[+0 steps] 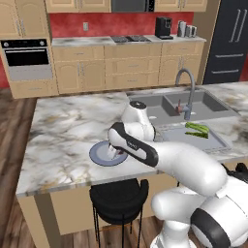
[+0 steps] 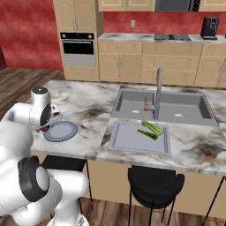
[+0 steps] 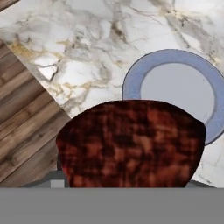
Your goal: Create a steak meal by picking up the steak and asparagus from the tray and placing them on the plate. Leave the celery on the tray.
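Left base view — white arm bent low over the round blue-grey plate (image 1: 105, 154) on the marble counter (image 1: 63, 131). Right base view — thin dark green asparagus (image 2: 147, 133) rests on the flat grey tray (image 2: 128, 139). Hand view — hand holding the dark red steak chunk (image 3: 131, 142), beside the plate's edge; centre it before letting go.

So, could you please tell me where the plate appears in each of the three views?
Left base view: the plate lies left of centre on the counter, partly behind the arm.
Right base view: at the left, beside the arm's wrist.
Hand view: upper right, beyond the steak.
Shared landmark: the marble counter.
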